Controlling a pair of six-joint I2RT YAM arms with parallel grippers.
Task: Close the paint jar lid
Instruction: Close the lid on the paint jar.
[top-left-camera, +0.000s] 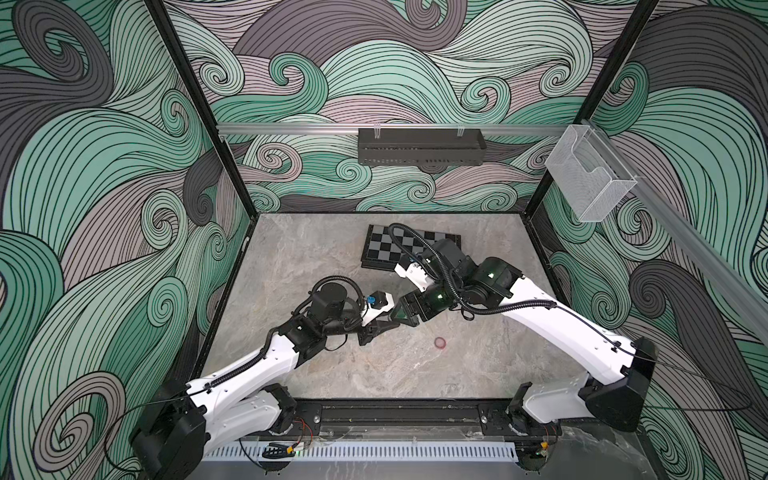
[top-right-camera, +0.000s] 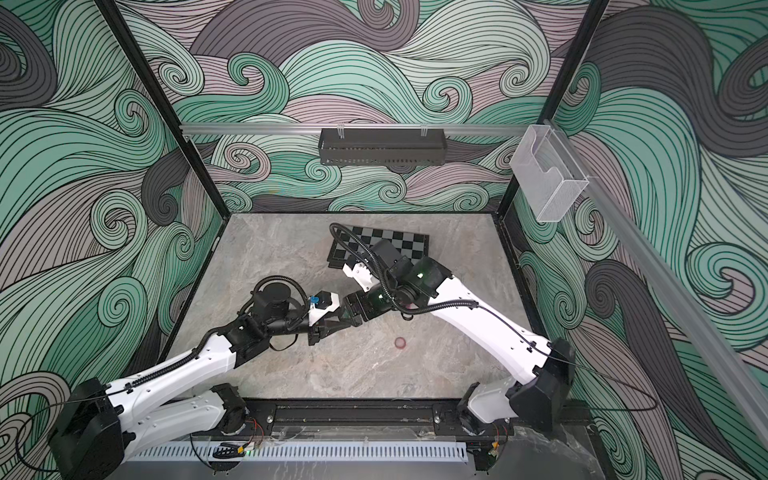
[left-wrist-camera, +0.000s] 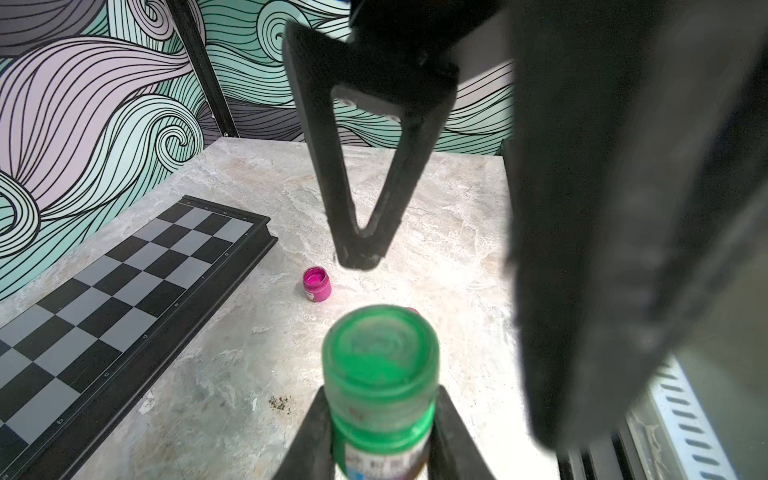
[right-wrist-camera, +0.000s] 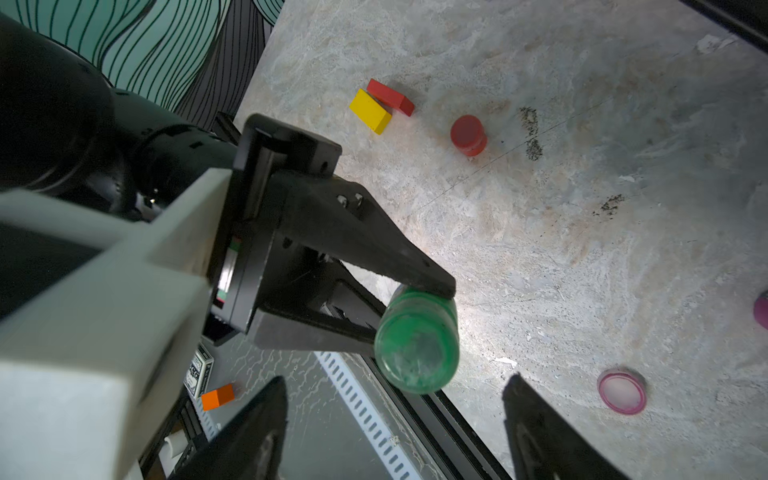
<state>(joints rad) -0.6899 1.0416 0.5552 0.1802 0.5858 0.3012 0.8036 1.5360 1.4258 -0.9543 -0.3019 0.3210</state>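
A small green paint jar (left-wrist-camera: 382, 440) with a green lid (left-wrist-camera: 380, 345) on top is held off the table, and my left gripper (left-wrist-camera: 381, 397) is shut on the jar's body just below the lid. In the right wrist view the same jar (right-wrist-camera: 417, 345) faces the camera lid first. My right gripper (right-wrist-camera: 397, 379) is open, with its fingertips (right-wrist-camera: 274, 386) spread wide on either side of the lid and not touching it. In both top views the two grippers meet tip to tip over the middle of the table (top-left-camera: 384, 322) (top-right-camera: 336, 322).
A folded chessboard (top-left-camera: 399, 249) (left-wrist-camera: 124, 299) lies at the back. An open pink paint jar (left-wrist-camera: 317, 284) stands on the table, and its pink lid (top-left-camera: 440, 342) (right-wrist-camera: 622, 392) lies apart. Yellow (right-wrist-camera: 370, 111) and red (right-wrist-camera: 390, 97) blocks and a red cylinder (right-wrist-camera: 468, 135) lie nearby.
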